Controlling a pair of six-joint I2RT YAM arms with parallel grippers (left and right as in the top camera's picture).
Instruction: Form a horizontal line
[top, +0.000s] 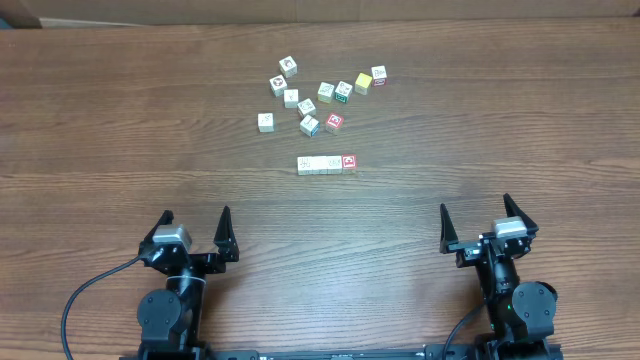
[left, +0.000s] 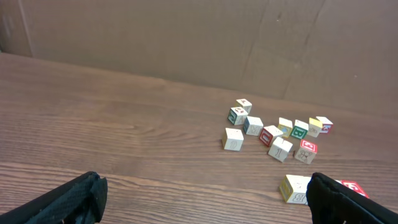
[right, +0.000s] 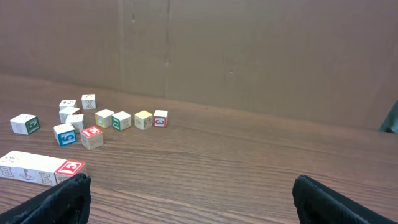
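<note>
A horizontal line (top: 327, 163) of touching cream cubes with a red-faced one at its right end lies on the table, below the loose cubes. The right wrist view shows the same row (right: 40, 168) at lower left, its red face beside my left finger. In the left wrist view only the row's left cube (left: 294, 188) and a red corner show past my right finger. My left gripper (top: 194, 231) is open near the front edge at left, with nothing between its fingers. My right gripper (top: 475, 223) is open at front right, also holding nothing. Both sit well short of the row.
Several loose picture cubes (top: 322, 94) lie scattered behind the row, among them a yellow one (top: 363, 83) and a red one (top: 335, 122). A brown cardboard wall (right: 249, 56) stands behind the wooden table (top: 120, 130). The arms' bases and cables sit at the front edge.
</note>
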